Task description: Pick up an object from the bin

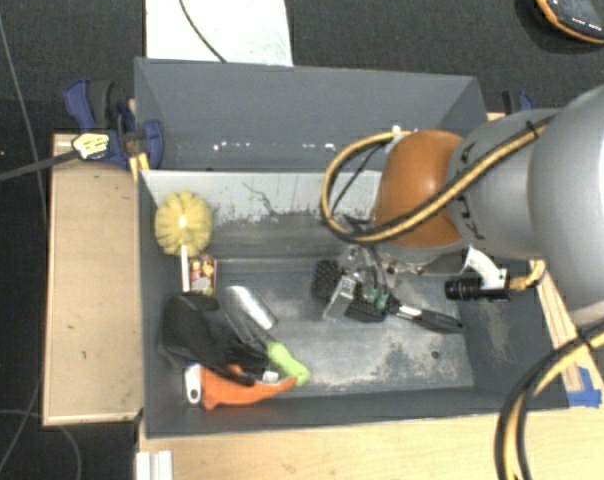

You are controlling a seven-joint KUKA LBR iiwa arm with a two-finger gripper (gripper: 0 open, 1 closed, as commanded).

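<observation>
**Gripper low at mid-bin, beside black bristly item**

The arm (542, 198), w/ orange wrist cover, is seen reaching in from the right over the grey bin (282, 108). A heap is piled front-left: black cloth (207, 333), orange piece (237, 390), green piece (287, 360). A yellow round brush (184, 221) is set back-left. The gripper (360, 293) is held low at mid-floor, just beside a small black bristly item (329, 280). Claw state can't be told.
</observation>
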